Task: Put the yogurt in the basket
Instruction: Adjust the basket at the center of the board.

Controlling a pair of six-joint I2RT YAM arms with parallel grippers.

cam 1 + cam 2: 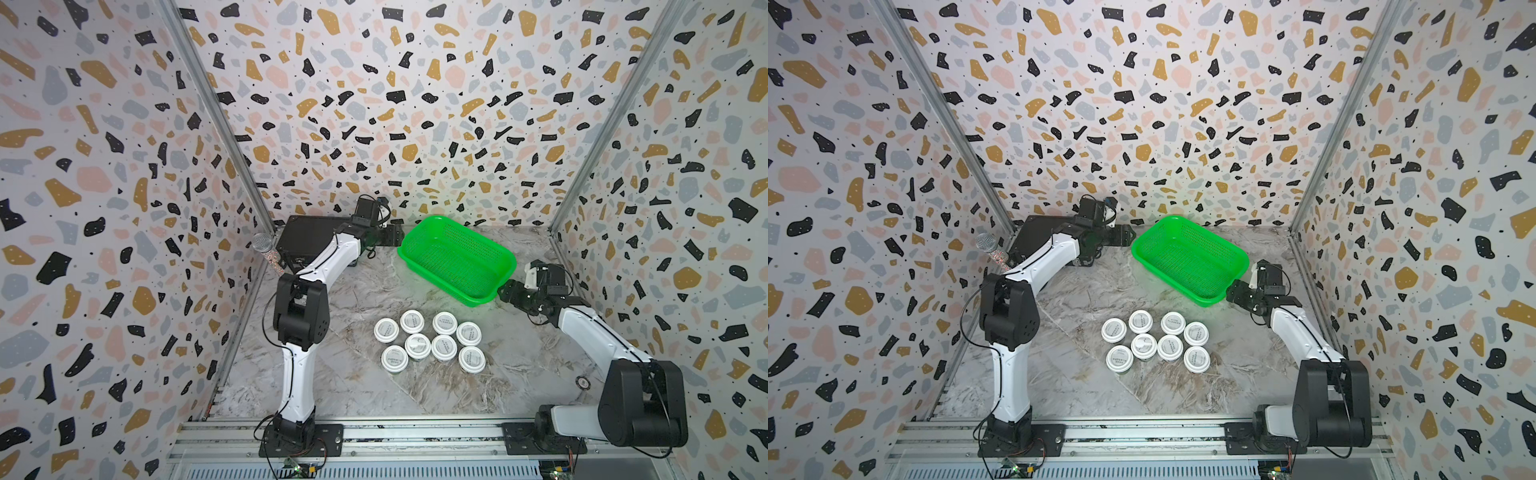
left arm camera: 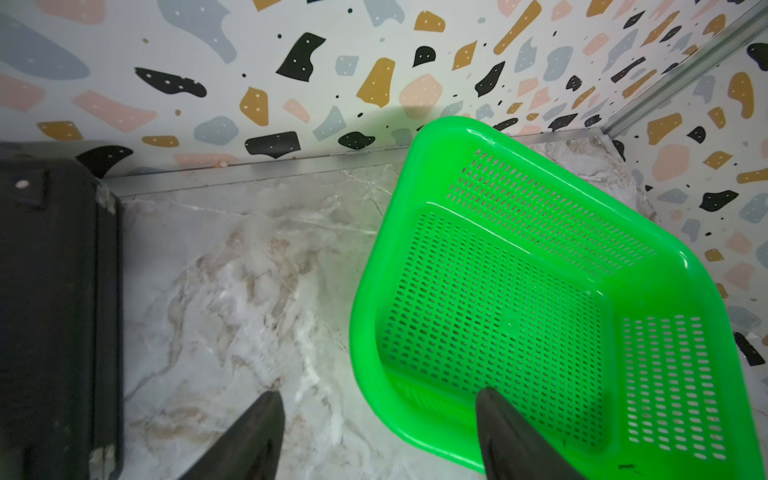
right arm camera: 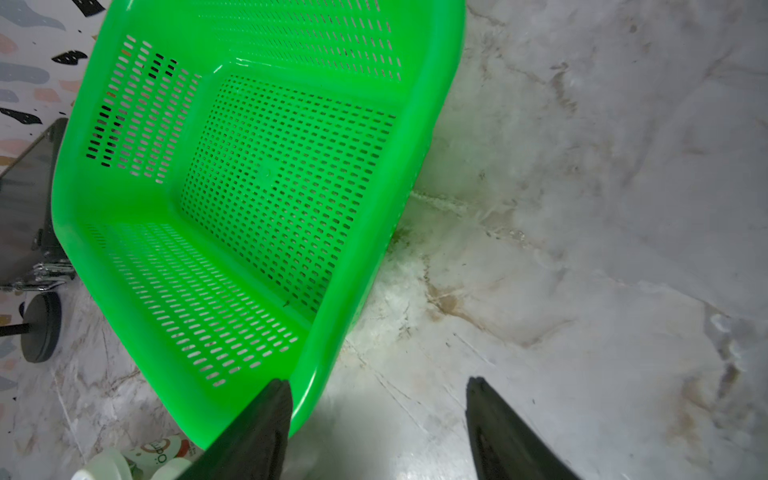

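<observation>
Green mesh basket point(image 1: 457, 259) sits angled at the back of the counter point(image 1: 353, 374). At opposite corners, left hand point(image 2: 377, 392) straddles the rim and right hand point(image 3: 377, 381) is right at it, both partway open, not clamped. All eight yogurt point(image 1: 444, 347) cups huddle on the counter in front, lids up.

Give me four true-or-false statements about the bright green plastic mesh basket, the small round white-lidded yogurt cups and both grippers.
1. The bright green plastic mesh basket is empty. True.
2. Eight small round white-lidded yogurt cups stand on the marble table. True.
3. The right gripper holds a cup. False: its open jaws straddle the basket's rim.
4. The left gripper hovers over the cups. False: it straddles the basket's rim near the black flat case.
</observation>
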